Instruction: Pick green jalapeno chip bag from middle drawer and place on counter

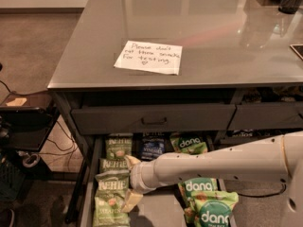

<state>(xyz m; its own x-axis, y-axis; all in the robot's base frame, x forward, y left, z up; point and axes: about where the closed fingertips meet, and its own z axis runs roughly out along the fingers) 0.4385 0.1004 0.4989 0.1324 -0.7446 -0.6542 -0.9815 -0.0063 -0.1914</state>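
The middle drawer [158,211] is pulled open below the counter [199,22]. Several olive-green Kettle jalapeno chip bags [118,147] lie in a column along its left side. My gripper [127,181] reaches in from the right on a white arm, low over the drawer. Its cream fingers [132,161] are spread open. They sit at the right edge of a Kettle bag [111,179] in the middle of the column, one above and one below it. It holds nothing.
A dark blue bag [152,145] and bright green dang bags [200,188] fill the drawer's middle and right. The shut top drawer with a black handle [154,121] is above. A white handwritten note [149,56] lies on the counter. Cables and dark equipment [23,126] are at the left.
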